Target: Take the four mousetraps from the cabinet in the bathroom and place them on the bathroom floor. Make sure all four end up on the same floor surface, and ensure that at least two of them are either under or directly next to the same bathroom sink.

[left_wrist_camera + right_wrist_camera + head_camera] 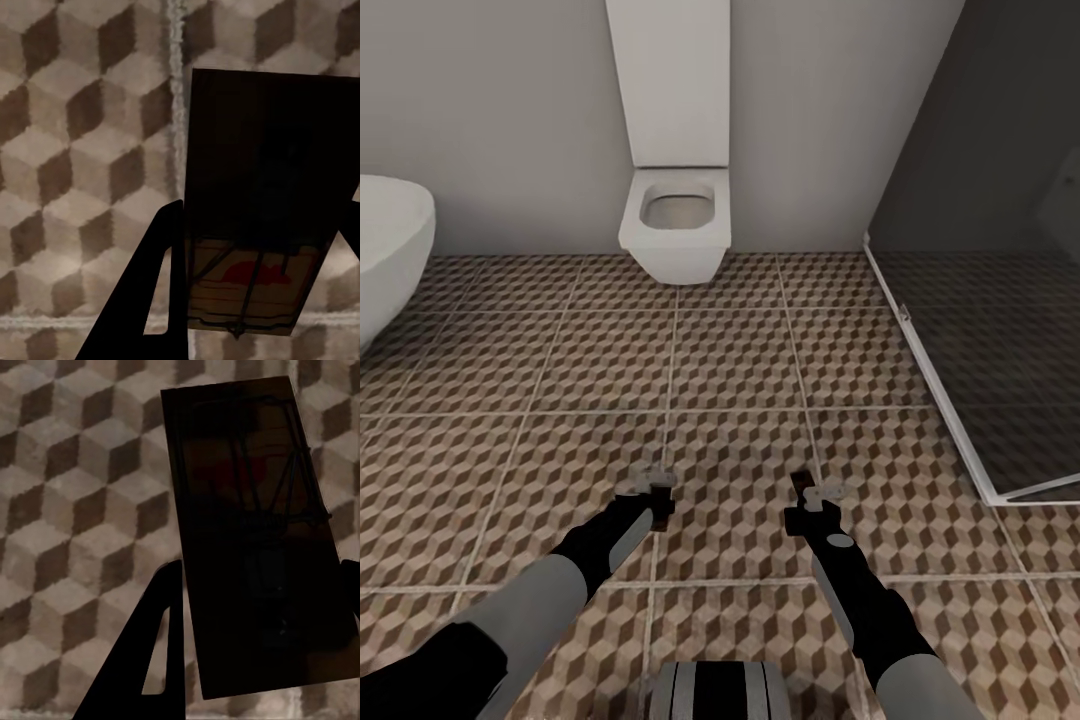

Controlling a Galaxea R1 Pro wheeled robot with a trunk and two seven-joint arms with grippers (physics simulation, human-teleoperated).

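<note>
Before the toilet (673,225), my left gripper (652,487) and right gripper (812,497) each pinched a mousetrap (259,225). Finding the sink first seemed wise.

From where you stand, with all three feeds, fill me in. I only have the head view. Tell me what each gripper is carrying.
Observer: The left gripper is shut on a mousetrap, a flat board with a red mark at one end.
Operator: Now the right one.
Observer: The right gripper is also shut on a mousetrap, the second mousetrap, with its dark wire bar visible.
Operator: Report what lies under them.
Observer: Cube-patterned floor tiles, with a pale grout line running beside the left trap.
</note>
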